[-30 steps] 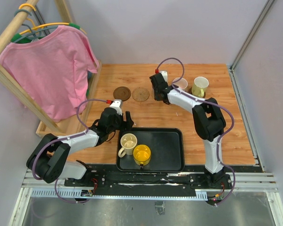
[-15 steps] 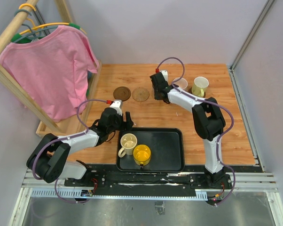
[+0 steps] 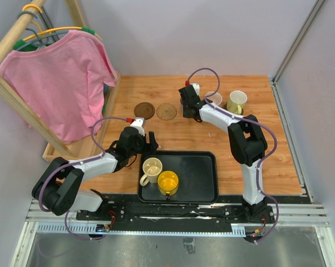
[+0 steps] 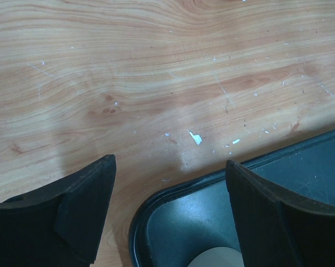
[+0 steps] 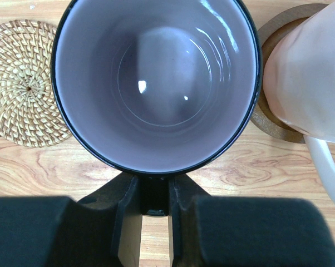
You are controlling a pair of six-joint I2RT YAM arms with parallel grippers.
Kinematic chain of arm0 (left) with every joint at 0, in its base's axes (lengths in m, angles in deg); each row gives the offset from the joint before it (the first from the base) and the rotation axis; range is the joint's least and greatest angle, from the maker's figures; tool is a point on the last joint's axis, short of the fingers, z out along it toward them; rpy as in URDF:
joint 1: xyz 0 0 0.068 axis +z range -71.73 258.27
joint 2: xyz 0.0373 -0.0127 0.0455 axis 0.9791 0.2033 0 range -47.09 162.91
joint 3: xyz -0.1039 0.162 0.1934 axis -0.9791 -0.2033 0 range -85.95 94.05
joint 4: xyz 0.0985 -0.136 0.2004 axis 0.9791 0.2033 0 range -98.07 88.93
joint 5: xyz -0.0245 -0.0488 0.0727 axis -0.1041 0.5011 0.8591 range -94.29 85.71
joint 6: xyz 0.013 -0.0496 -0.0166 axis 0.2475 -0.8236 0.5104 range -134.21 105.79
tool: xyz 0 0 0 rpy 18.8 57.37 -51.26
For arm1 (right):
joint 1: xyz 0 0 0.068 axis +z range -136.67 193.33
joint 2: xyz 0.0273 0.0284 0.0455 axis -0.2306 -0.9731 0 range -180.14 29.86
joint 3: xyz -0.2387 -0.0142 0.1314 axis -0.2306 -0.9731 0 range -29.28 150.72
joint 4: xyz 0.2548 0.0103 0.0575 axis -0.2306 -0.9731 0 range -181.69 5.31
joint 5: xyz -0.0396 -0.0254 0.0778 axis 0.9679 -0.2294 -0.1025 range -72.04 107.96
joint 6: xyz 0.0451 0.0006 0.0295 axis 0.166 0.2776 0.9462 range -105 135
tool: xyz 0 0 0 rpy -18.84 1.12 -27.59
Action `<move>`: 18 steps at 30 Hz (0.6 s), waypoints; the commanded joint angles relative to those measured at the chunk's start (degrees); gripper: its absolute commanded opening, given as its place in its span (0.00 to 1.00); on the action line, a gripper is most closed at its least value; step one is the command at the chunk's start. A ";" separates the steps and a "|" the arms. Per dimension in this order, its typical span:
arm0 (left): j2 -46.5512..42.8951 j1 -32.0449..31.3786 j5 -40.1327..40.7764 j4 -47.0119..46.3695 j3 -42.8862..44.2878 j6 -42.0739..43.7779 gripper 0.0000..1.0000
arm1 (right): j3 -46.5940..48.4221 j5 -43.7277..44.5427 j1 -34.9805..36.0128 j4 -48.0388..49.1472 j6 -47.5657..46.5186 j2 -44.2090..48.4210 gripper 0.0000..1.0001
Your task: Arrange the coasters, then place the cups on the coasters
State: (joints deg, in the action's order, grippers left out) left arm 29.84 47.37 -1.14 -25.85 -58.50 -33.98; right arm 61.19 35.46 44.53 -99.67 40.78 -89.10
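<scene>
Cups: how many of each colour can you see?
Yellow cup: 1
Cream cup: 1
Pink cup: 1
Yellow-green cup: 1
Purple cup: 1
Total: 5 cups

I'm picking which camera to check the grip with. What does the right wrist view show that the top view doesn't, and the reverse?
Only right wrist: the grey mug, empty inside, its handle pinched between the jaws of the right gripper. Only top: the black tray holding the cream mug and yellow mug, plus the pink shirt. Both: the woven coaster and pink cup.
</scene>
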 commanded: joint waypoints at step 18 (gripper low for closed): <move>-0.06 -0.48 0.10 -1.06 0.95 -0.42 0.83 | 0.05 0.65 -0.53 1.74 1.58 0.95 0.26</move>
State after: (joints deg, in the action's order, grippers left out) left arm 30.08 47.37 -1.14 -25.87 -58.50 -34.05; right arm 61.04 34.59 44.53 -99.72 41.61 -89.10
